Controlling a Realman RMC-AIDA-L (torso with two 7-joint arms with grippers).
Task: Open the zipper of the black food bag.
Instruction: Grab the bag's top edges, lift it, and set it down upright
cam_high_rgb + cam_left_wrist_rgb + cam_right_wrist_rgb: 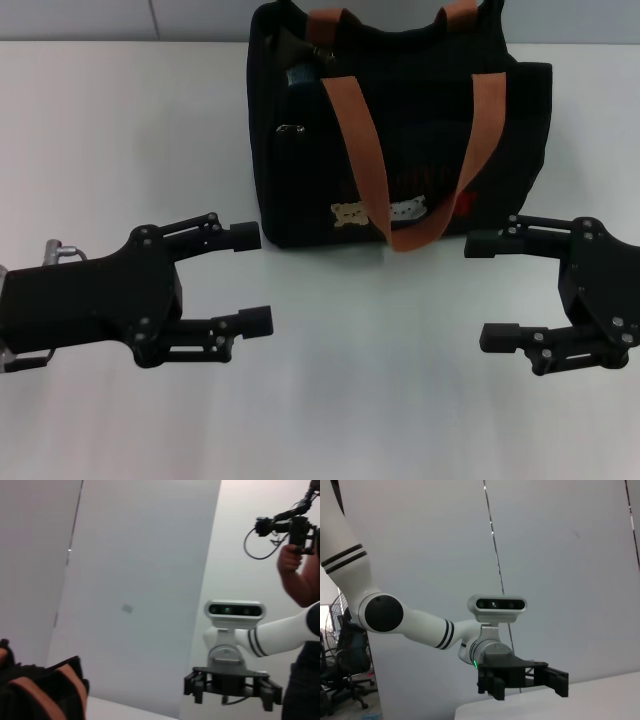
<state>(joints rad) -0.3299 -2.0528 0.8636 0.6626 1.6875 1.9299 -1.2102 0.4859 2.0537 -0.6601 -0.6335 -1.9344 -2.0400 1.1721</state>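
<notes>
The black food bag (400, 150) stands upright at the far middle of the white table (350, 400), one brown-orange strap handle (360, 150) hanging down the front over small patches. The zipper runs along the bag's top near the picture's upper edge; I cannot make out its pull tab. My left gripper (255, 278) hovers open in front of the bag's left corner, apart from it. On the other side my right gripper (482, 290) is open by the bag's right front corner, holding nothing. A corner of the bag (40, 695) shows in the left wrist view.
A small silver piece (290, 128) sits on the bag's left side pocket. A person holding a camera rig (295, 525) stands beyond the right arm. The wall rises behind the table's far edge.
</notes>
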